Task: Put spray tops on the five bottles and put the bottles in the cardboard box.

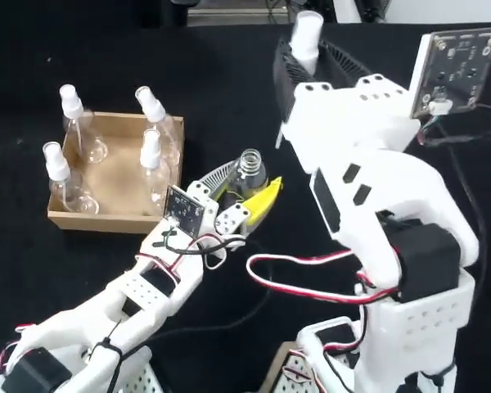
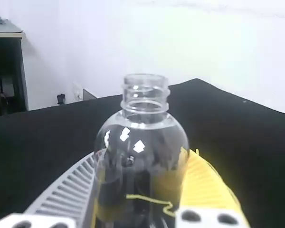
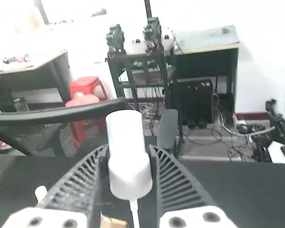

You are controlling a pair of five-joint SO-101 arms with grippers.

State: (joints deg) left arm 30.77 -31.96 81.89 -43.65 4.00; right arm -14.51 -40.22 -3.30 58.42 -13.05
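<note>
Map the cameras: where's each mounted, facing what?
High: fixed above table, looking down on left arm, right arm and the box.
Left wrist: on left arm, facing the open bottle between its yellow and grey fingers.
Right wrist: on right arm, facing the spray top between its black fingers, room behind.
Shared: high also shows bottle and spray top.

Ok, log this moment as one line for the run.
left claw: shut on uncapped bottle beside cardboard box | right claw: shut on spray top, tube down | box: four capped bottles inside
</note>
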